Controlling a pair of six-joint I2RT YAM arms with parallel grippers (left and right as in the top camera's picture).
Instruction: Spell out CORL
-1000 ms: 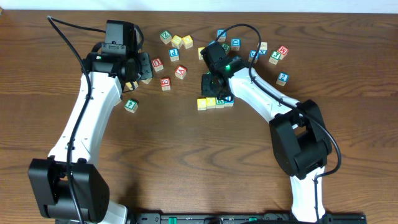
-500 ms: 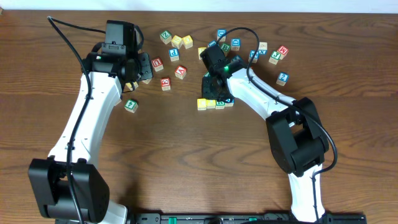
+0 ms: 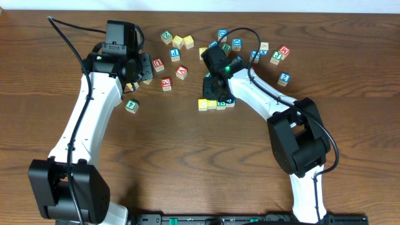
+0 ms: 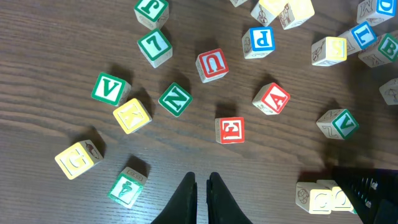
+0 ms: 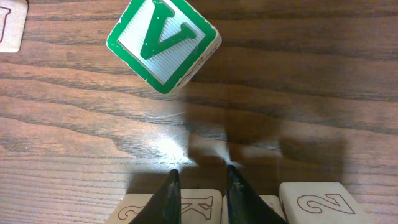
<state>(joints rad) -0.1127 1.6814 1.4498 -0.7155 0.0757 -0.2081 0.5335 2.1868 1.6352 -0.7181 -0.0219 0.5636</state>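
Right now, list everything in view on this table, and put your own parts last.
table: one, brown wood, under everything
row of blocks: at least three, two yellow at its left end and the rest partly hidden, mid-table under the right arm
red U, A and E blocks: three, red on white, loose between the arms
lone green block: one, green, beside the left arm and apart from the others
green V block: one, green and white, just ahead of the right jaws
other loose blocks: many, in yellow, blue, green and red, scattered along the far side; too crowded to count
left arm: one, white and black, left side, jaws shut and empty
right arm: one, white and black, right side, jaws slightly apart over the row
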